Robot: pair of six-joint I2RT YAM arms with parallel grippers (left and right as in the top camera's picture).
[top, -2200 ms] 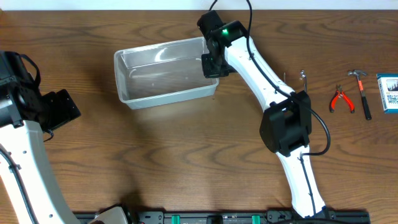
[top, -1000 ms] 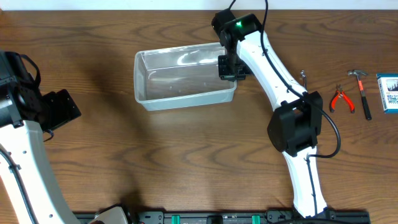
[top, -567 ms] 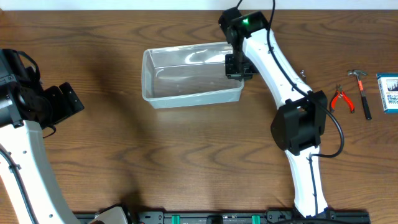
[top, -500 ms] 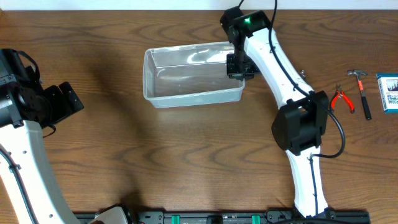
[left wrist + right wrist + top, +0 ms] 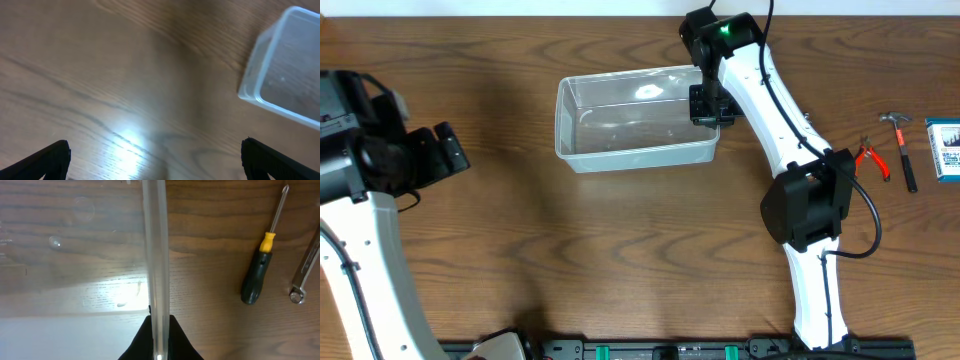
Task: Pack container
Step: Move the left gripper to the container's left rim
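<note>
Your right gripper is clamped on the container, pinching the short wall at its 3 o'clock end with a finger on either side of the rim. The container is held above the table toward 12 o'clock, its long sides running 9 to 3. Your left gripper hangs wide open, well apart at the container's 9 o'clock. The container is clear plastic, rectangular, with rounded corners and a rim. Wood grain shows through its floor, with patches of glare.
</note>
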